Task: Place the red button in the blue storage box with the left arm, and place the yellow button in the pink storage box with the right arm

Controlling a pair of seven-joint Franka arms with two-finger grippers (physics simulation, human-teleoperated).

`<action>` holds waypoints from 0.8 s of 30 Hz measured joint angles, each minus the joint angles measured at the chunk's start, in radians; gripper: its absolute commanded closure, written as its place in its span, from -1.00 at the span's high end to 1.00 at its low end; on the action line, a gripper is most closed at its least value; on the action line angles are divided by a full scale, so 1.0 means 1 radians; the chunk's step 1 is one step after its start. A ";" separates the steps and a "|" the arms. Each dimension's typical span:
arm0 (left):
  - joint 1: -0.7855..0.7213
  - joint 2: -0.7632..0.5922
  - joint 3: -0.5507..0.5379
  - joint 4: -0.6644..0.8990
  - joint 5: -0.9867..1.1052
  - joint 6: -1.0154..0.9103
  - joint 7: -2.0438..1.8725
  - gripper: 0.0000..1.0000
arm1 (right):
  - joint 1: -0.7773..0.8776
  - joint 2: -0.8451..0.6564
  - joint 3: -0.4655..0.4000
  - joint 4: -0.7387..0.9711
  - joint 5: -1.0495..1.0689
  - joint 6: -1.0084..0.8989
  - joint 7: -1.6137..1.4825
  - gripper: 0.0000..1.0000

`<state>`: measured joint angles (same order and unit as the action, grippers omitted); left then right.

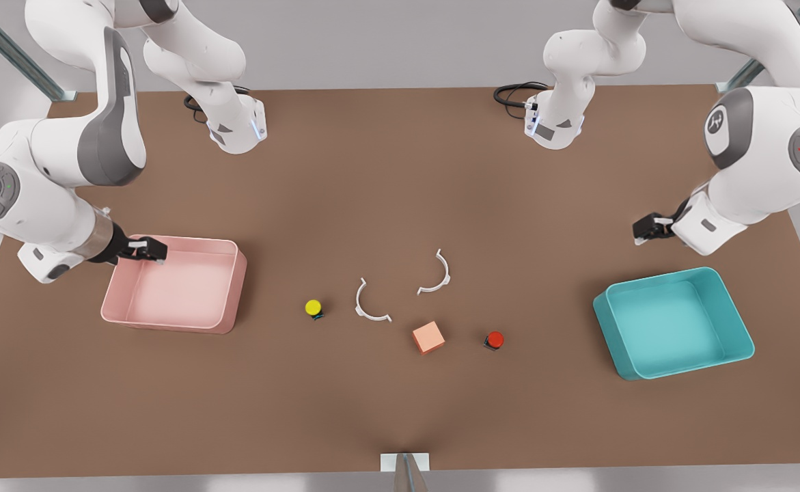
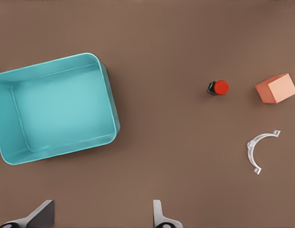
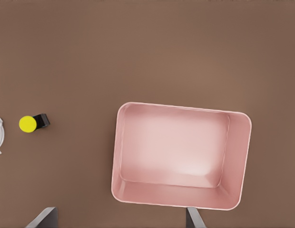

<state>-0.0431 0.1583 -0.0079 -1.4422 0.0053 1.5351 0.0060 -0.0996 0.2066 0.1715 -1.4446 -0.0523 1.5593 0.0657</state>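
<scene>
Buttons sit on the table: red button (image 1: 494, 339) near the blue box (image 1: 673, 322), yellow button (image 1: 313, 307) beside the pink box (image 1: 175, 292). Left gripper (image 1: 647, 227) hovers by the blue box with fingers apart; right gripper (image 1: 148, 250), over the pink box's rim, likewise spread and empty.

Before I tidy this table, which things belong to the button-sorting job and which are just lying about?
Belongs to the job:
red button
yellow button
blue storage box
pink storage box

Just lying about:
salmon-orange cube
two white curved clips

Both open pincers, left and right, hold nothing.
</scene>
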 measured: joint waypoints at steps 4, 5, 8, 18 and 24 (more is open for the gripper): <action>-0.028 0.057 -0.005 -0.005 -0.026 0.055 -0.042 1.00 | -0.001 0.000 0.000 0.000 0.000 0.017 0.009 1.00; -0.066 0.086 -0.005 -0.020 -0.034 0.084 -0.069 1.00 | -0.001 0.000 0.001 0.000 0.000 0.020 0.011 1.00; -0.160 0.143 -0.007 -0.138 -0.049 0.216 -0.159 1.00 | 0.003 0.019 0.009 -0.001 -0.002 0.040 0.018 1.00; -0.287 0.581 -0.007 0.143 -0.053 0.524 -0.378 1.00 | 0.182 0.347 0.121 -0.001 -0.023 0.258 0.046 1.00; -0.333 0.703 -0.007 0.204 -0.054 0.613 -0.473 1.00 | 0.276 0.476 0.121 0.040 -0.035 0.342 0.078 1.00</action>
<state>-0.3762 0.8615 -0.0146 -1.2377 -0.0490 2.1483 -0.4674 0.1760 0.6826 0.2929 -1.4047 -0.0870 1.9018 0.1440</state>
